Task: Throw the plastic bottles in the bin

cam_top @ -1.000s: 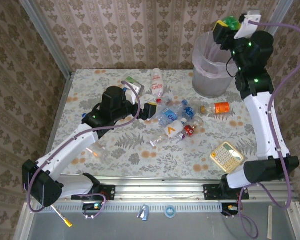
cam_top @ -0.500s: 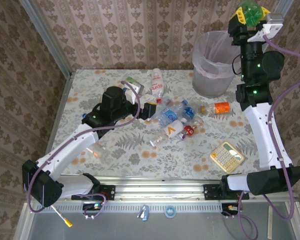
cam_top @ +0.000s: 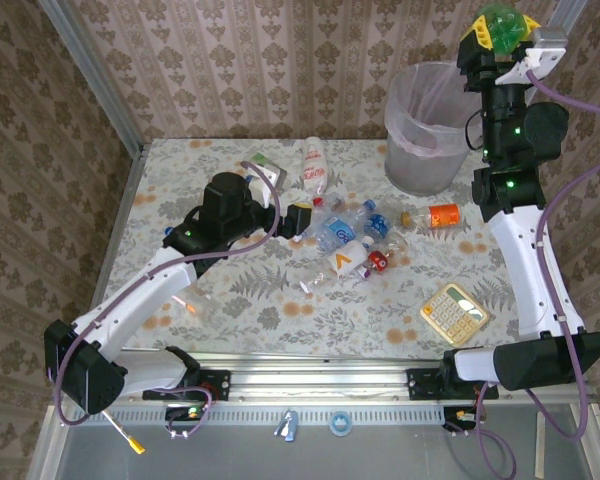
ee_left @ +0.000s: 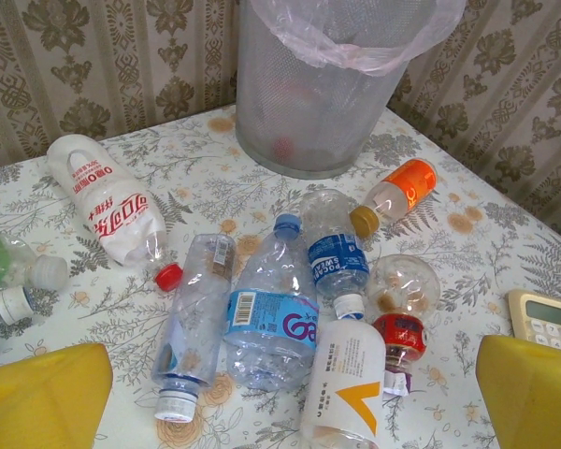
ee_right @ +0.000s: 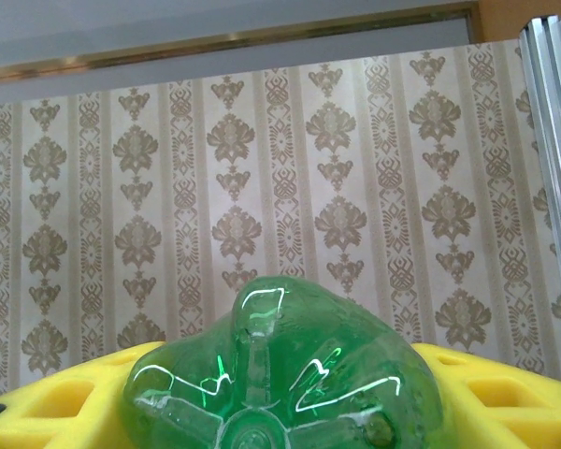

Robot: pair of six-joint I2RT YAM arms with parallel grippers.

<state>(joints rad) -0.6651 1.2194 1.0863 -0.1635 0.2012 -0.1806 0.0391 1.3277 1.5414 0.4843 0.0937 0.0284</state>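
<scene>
The right gripper (cam_top: 501,38) is raised high against the patterned wall, up and to the right of the large round translucent grey bin (cam_top: 420,160) with its thin pinkish liner. Its yellow fingers (ee_right: 505,393) clamp a crumpled green plastic bottle (cam_top: 503,20), ribbed base towards the wrist camera. Whether the bottle hangs over the bin's mouth I cannot tell.

The bin stands at the far right corner of the floral table (cam_top: 230,310). The left gripper (cam_top: 292,203) hovers well above the table, jaws spread wide with nothing between them. Between it and the bin lies a heap — a crushed clear bottle with a blue label (ee_left: 273,313), a white bottle with an orange triangle (ee_left: 346,369) and a small round red-labelled bottle (ee_left: 399,323). A white bottle with red lettering (ee_left: 107,201) lies farther left. An orange-labelled bottle (ee_left: 399,190) lies nearest the bin, not touching it. A beige calculator (cam_top: 456,313) sits near right, apart from the heap.
</scene>
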